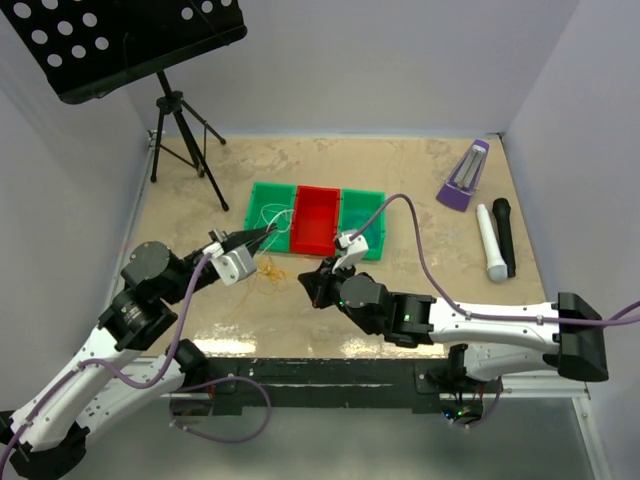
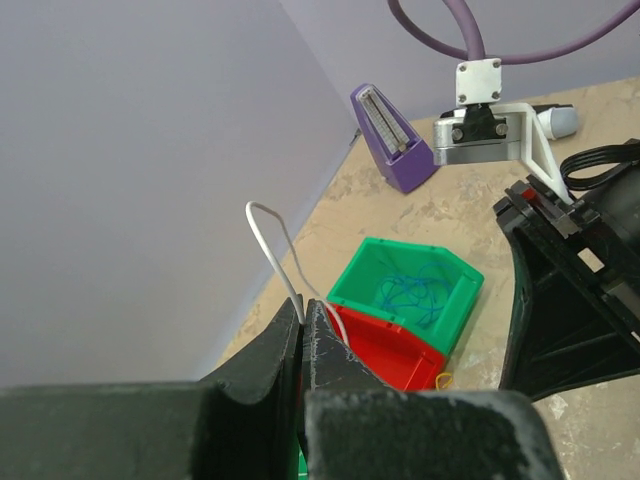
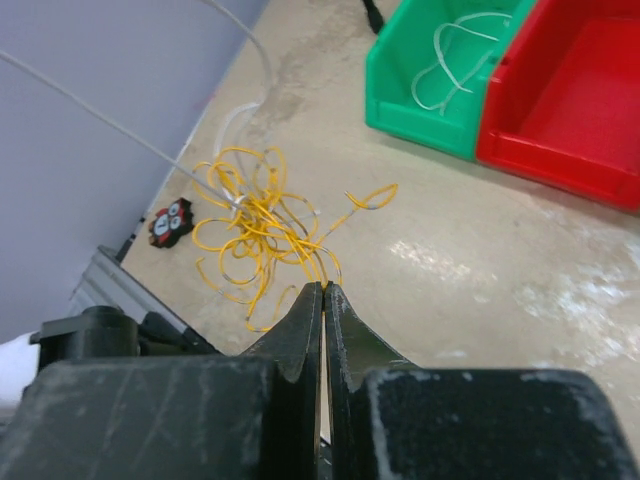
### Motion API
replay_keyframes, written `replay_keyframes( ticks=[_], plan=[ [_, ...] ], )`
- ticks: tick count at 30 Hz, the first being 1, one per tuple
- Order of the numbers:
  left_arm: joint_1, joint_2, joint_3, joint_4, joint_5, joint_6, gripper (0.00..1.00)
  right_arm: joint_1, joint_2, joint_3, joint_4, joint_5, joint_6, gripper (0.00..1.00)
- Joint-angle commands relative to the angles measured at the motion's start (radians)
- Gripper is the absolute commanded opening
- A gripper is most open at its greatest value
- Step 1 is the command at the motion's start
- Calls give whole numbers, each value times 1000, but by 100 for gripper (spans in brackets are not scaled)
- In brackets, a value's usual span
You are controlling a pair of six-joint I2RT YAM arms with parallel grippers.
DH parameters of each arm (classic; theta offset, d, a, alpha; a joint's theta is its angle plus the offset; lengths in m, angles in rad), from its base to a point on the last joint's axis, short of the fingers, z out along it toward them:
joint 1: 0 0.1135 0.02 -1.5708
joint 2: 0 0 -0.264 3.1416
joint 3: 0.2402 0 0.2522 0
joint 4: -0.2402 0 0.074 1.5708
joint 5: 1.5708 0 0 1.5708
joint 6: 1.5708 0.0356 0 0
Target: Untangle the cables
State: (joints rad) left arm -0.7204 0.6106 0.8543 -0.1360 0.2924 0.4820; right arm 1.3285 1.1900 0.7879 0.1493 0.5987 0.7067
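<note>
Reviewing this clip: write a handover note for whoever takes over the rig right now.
Left pincer: shut on the white cable.
Right pincer: shut at the edge of the yellow cable; whether it grips a strand cannot be told.
Done: blue cable lies in the right green bin; some white cable lies in the left green bin.
Left: a white strand runs into the yellow tangle on the table; separate them. The red bin is empty.
</note>
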Motion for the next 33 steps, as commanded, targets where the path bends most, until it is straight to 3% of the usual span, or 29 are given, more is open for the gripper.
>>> replay_keyframes(
  ticks=[1, 8, 12, 19, 26, 30, 33],
  plan=[
    [3, -14, 35, 35, -24, 12, 0, 1, -79, -39, -148, 131, 127, 0],
    [4, -17, 22, 41, -35, 26, 0, 3, -162, -85, -538, 269, 423, 0],
    [3, -14, 22, 41, -38, 27, 0, -3, -242, -95, -651, 305, 543, 0],
    [4, -31, 15, 16, -79, 56, 0, -35, -264, 33, -905, 397, 706, 0],
    [4, -83, -67, -82, -245, 144, 0, -40, -377, 131, -1223, 501, 902, 0],
    [4, -118, -156, -115, -326, 178, 0, -38, -483, 166, -1156, 516, 791, 0],
    [4, -126, -175, -181, -215, 187, 2, -40, -498, 154, -898, 455, 503, 0]
  ],
)
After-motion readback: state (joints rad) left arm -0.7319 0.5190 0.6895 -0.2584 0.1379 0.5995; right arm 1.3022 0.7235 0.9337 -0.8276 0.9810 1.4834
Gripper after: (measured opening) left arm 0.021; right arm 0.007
